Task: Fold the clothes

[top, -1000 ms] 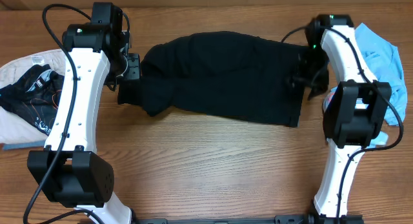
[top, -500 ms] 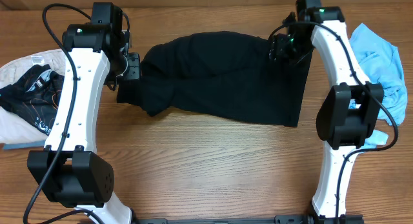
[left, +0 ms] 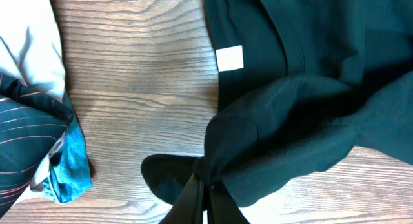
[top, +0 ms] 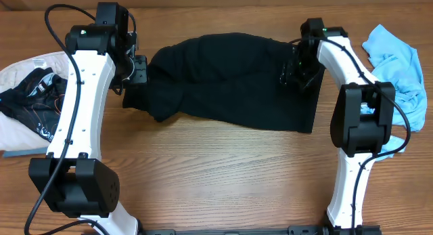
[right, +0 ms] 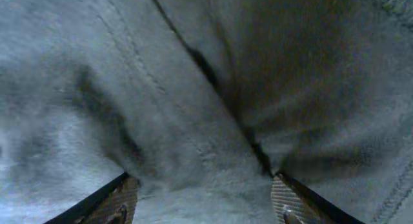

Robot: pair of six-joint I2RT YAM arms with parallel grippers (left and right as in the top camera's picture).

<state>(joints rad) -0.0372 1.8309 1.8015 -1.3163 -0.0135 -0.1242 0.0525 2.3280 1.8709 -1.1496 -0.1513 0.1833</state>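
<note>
The clothes (top: 230,82), a large plain black garment, lie spread across the far middle of the wooden table. My left gripper (top: 137,74) is at the garment's left end. In the left wrist view it (left: 208,188) is shut on a bunched fold of the black fabric (left: 290,121), and a white label (left: 230,57) shows near the collar. My right gripper (top: 295,71) hangs low over the garment's right part. In the right wrist view it (right: 201,185) is open, its fingers (right: 122,198) wide apart, and the cloth (right: 193,88) fills the view and bulges between them.
A light blue shirt (top: 396,55) lies at the right edge behind the right arm. At the left edge a white cloth (top: 20,72) carries black fabric printed with lines (top: 30,93). The left wrist view shows that printed fabric (left: 19,153) beside a teal cloth (left: 68,159).
My right arm has swung from the garment's right edge to the back and then left and down onto the fabric. The left arm and its grip have not moved.
</note>
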